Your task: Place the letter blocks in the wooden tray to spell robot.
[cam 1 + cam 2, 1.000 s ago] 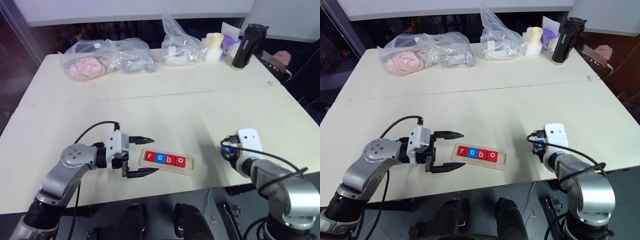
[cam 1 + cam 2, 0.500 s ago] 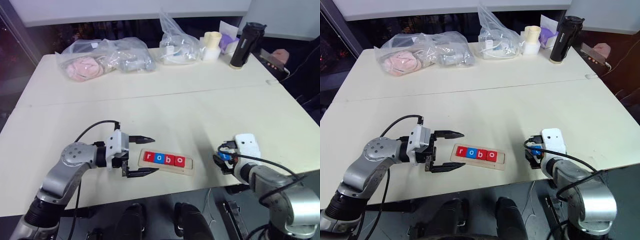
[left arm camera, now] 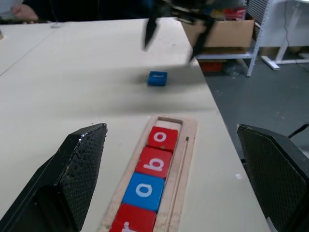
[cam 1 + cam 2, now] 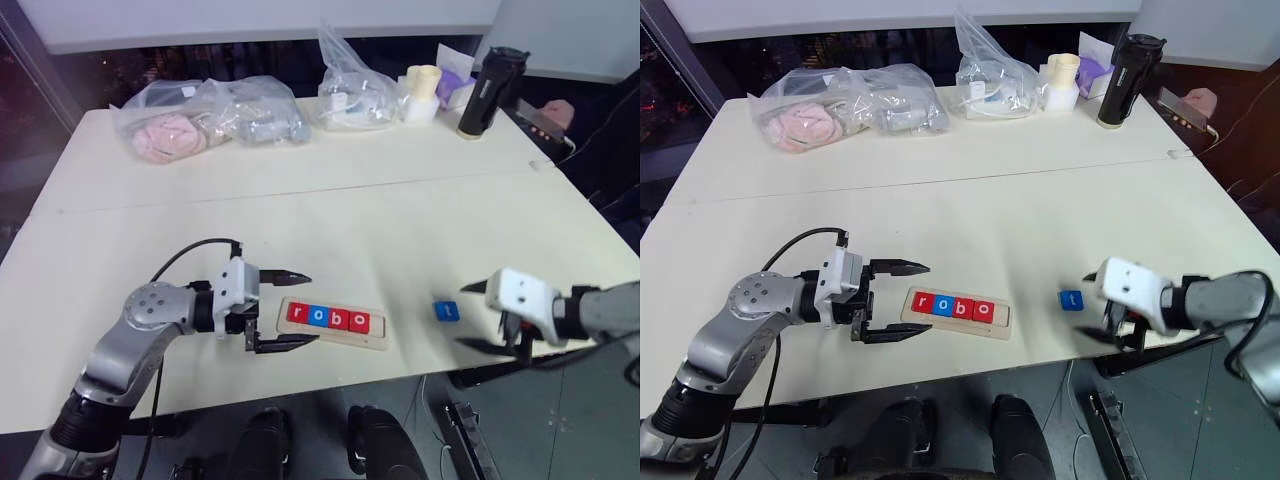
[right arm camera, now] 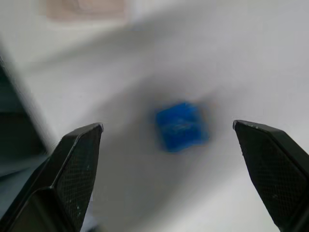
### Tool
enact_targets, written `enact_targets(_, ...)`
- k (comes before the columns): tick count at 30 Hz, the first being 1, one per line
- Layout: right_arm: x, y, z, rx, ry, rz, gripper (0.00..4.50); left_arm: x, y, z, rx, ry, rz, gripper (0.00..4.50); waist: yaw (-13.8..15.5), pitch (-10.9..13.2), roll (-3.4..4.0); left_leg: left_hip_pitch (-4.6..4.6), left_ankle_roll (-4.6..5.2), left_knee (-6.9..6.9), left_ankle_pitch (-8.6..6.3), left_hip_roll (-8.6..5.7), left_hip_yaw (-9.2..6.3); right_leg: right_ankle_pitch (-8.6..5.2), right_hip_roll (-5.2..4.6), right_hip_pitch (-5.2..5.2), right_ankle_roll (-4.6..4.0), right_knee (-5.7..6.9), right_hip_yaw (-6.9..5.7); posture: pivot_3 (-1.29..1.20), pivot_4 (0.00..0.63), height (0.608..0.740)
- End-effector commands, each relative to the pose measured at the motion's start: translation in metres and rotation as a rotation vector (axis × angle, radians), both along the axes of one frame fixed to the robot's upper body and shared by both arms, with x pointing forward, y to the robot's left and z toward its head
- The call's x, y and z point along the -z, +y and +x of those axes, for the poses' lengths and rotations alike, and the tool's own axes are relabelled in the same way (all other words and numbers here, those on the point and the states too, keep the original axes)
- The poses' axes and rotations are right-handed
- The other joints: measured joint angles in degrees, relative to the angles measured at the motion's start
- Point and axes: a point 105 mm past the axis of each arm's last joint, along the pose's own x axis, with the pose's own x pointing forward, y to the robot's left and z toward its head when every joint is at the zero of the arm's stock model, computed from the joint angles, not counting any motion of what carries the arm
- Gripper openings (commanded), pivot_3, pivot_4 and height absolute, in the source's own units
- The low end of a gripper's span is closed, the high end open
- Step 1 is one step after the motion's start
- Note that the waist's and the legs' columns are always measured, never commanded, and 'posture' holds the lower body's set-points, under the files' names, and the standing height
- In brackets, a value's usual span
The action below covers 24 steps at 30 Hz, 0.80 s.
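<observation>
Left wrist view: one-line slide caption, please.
Open left gripper at the tray spelling "robo"; blue block lies loose beyond, under the open right gripper.

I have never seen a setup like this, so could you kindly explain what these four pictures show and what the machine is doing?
It is a humanoid robot with two arms, each ending in a two-fingered black gripper. The two wide pictures come from a pair of cameras on its head, looking down over a pale table. The other two come from cameras on its wrists, looking along each gripper's fingers.

On the table lies a wooden tray holding four letter tiles that read r, o, b, o. A blue tile lies loose on the table, right of the tray. The left gripper stands open at the tray's left end; the right gripper is open near the blue tile. Neither holds anything. Plastic bags and a dark bottle sit at the far edge.
</observation>
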Motion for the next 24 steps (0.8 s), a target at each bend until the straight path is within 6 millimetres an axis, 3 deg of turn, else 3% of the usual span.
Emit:
enact_targets(1, 0.002, 0.000, 0.005, -0.073, 0.026, 0.010, 4.46, -0.007, 0.000, -0.004, 0.015, -0.019, -0.006, 4.50, 0.1, 0.0, 0.00, 0.01, 0.00, 0.00, 0.00, 0.01, -0.02, 0.01, 0.00, 0.00, -0.02, 0.04, 0.00, 0.00, 0.150, 0.740)
enact_targets(8, 0.014, 0.004, 0.010, -0.151, 0.093, -0.010, 4.46, -0.008, 0.003, -0.009, 0.001, -0.014, 0.008, 4.50, 0.4, 0.0, 0.02, 0.02, 0.00, -0.18, 0.00, 0.00, -0.02, 0.16, -0.02, -0.05, -0.24, 0.07, 0.00, 0.00, 0.150, 0.740)
enact_targets(23, 0.028, 0.007, 0.017, -0.155, 0.140, 0.008, 4.46, -0.012, 0.004, -0.011, -0.014, -0.013, 0.019, 4.50, 0.5, 0.0, 0.04, 0.10, 0.00, -0.04, 0.00, 0.00, 0.00, 0.18, -0.03, 0.00, -0.26, 0.19, 0.02, 0.00, 0.150, 0.740)
enact_targets(24, 0.029, 0.008, 0.018, -0.155, 0.140, 0.014, 4.22, -0.012, 0.004, -0.011, -0.015, -0.013, 0.019, 4.50, 0.5, 0.0, 0.04, 0.10, 0.00, -0.04, 0.00, 0.00, 0.00, 0.18, -0.03, 0.00, -0.26, 0.21, 0.02, 0.00, 0.150, 0.740)
